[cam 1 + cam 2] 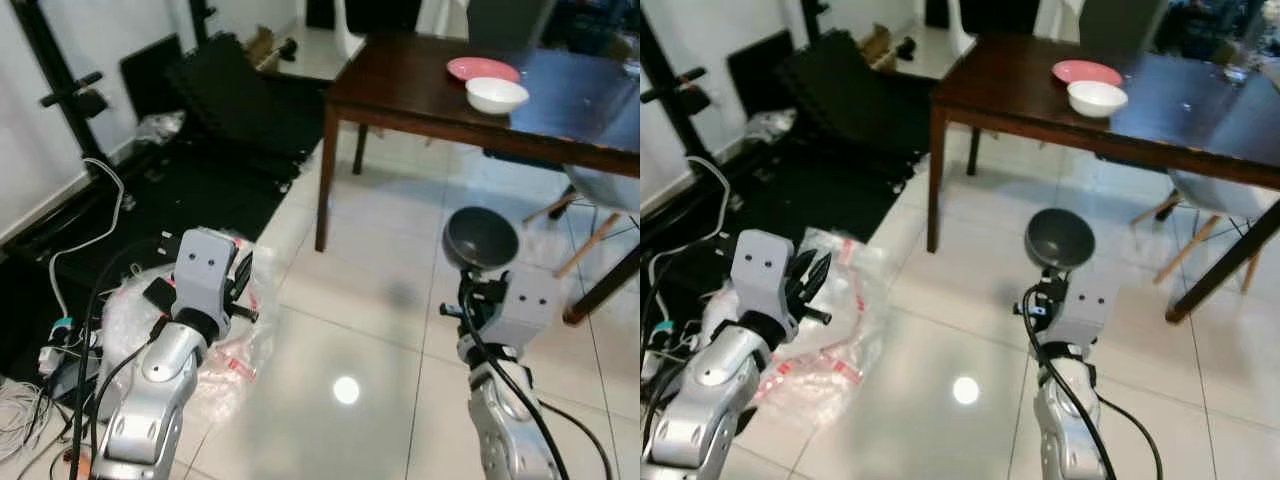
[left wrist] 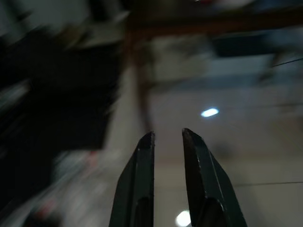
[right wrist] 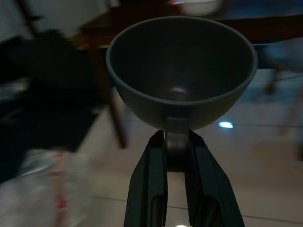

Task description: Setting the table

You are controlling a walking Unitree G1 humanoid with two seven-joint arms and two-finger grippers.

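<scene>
Gripping a dark grey bowl by its rim, the right gripper holds it above the tiled floor. At nine o'clock, the left gripper hangs empty, fingers narrowly parted. At twelve o'clock, a dark wooden table bears a white bowl beside a pink plate.

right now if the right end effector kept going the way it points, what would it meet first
Probably the near edge of the dark wooden table. The right end effector, shut on the grey bowl, points toward it across open tiled floor; depth is unclear.
</scene>
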